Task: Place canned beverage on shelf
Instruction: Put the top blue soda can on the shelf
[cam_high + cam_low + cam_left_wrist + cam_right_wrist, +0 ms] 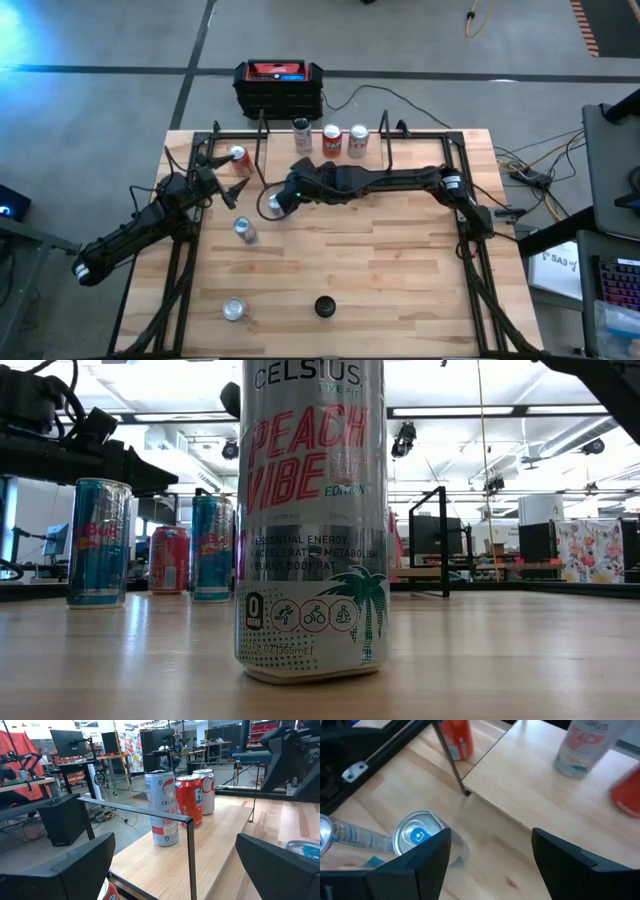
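Your desk carries the shelf at its far edge, mid-width. On the shelf, three cans stand in a row. Behind the desk, on the floor, sits a box. Left of the shelf, near the desk's far left corner, you have one can. Your left end effector sits just beside it. Your right end effector hangs in front of the shelf's left end, over an upright can. Nearer you, left of centre: another can. Near edge: a can, with a dark round thing to its right.
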Robot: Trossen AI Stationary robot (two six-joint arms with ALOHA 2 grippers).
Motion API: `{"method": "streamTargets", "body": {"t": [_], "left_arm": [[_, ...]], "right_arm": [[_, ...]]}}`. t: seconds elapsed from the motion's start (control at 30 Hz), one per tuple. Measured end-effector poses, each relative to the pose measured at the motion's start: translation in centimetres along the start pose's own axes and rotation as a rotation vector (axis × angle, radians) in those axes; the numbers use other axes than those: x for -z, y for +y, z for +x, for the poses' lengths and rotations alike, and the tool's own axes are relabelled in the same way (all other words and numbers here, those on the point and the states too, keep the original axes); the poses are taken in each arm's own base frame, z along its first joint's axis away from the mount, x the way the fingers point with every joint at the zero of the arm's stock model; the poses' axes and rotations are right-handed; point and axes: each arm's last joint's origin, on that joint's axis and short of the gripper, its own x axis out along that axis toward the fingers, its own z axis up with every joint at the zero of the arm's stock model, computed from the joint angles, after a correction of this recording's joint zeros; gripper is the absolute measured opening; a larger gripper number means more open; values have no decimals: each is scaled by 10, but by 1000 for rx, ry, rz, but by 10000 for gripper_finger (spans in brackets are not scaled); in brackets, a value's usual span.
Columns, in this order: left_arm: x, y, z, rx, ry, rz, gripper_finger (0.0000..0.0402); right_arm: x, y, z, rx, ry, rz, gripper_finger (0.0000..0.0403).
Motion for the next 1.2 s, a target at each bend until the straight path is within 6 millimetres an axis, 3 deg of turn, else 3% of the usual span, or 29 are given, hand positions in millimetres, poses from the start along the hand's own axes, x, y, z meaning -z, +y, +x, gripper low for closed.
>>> {"method": "streamTargets", "body": {"t": [0.73, 1.0, 1.2], "left_arm": [[0, 0, 0, 0, -1, 0, 398], [0, 0, 0, -1, 0, 0, 398], [0, 0, 0, 0, -1, 0, 398]], "right_arm": [[1, -2, -2, 13, 14, -2, 261], [-3, 7, -3, -122, 23, 26, 261], [-3, 9, -4, -161, 44, -47, 260]]}}
